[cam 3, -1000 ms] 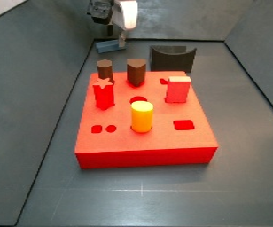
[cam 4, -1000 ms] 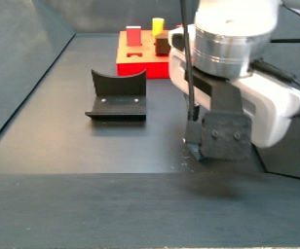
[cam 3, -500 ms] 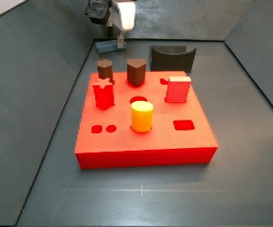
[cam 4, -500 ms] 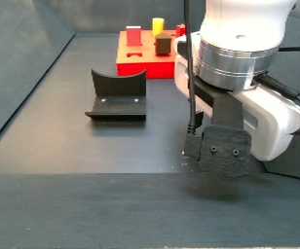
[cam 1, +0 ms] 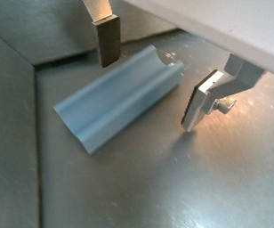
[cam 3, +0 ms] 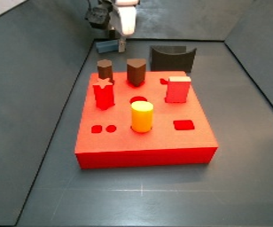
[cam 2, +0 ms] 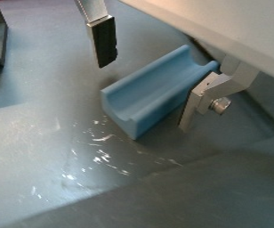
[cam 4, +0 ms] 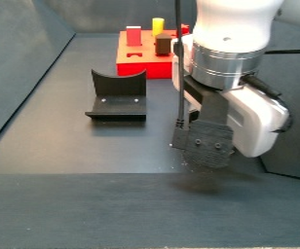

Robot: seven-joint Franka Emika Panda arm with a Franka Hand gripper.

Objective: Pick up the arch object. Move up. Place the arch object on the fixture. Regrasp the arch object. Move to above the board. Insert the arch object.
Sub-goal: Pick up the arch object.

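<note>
A dark grey floor with low walls fills both side views. On it rests the board, a big bright-red slab with shaped holes cut into its top. Upright pegs stand on the board: two brown pegs at the far end, a red star-shaped peg, a red block peg, and a yellow-orange cylinder near the middle. In a side view the board sits at the far end, well apart from the arm.

The robot arm, white with a dark wrist, comes down close to the camera in a side view and blocks part of the floor. The fixture, a nearly black bracket with a concave top edge, stands on the floor between the board and the arm; in a side view it sits just behind the board.

The gripper hangs low over the floor near the back wall, beyond the board, its fingers spread apart with nothing clamped. The arch object, a small blue-grey block, lies flat on the floor between the two fingers. One wrist view shows a gap between each dark pad and the block. One finger stands clear of it; the other finger is just beside its far end. In a side view the block shows as a small blue-grey patch under the gripper.
</note>
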